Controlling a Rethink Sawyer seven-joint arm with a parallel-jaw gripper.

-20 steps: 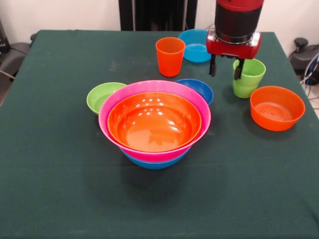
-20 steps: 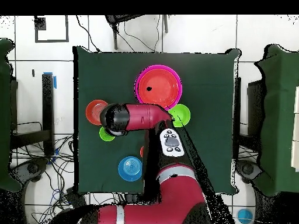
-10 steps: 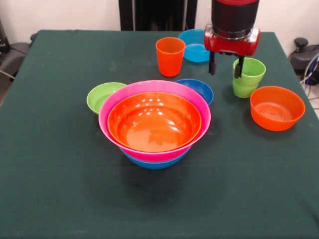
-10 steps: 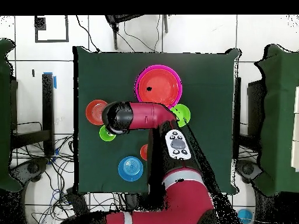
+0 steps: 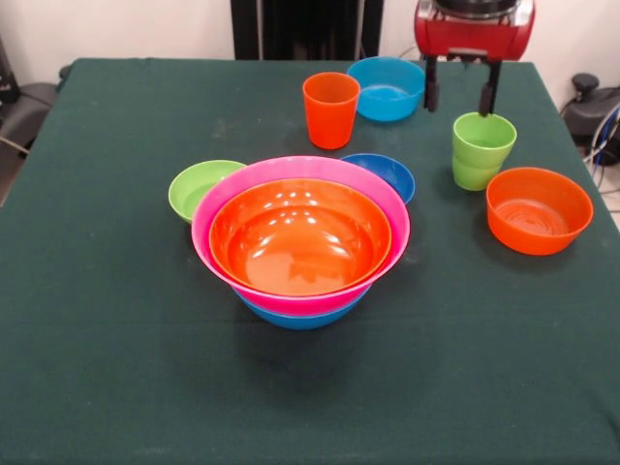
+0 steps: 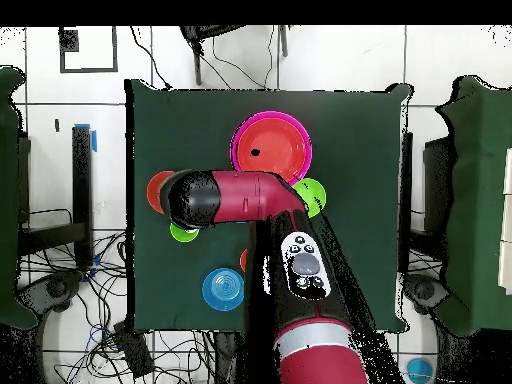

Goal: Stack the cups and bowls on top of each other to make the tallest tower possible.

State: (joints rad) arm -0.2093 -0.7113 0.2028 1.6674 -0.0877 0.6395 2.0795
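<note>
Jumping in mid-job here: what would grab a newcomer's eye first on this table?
The tower at the table's middle: a large orange bowl nested in a pink one over a blue one. Next, the red gripper at the top edge, open and empty above the stacked lime green cups, with an orange bowl just right of them in the front view.

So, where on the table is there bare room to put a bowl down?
Bare cloth lies in front of the tower, and left of the lime green bowl. It is crowded between the orange cup, green cups and small orange bowl.
</note>
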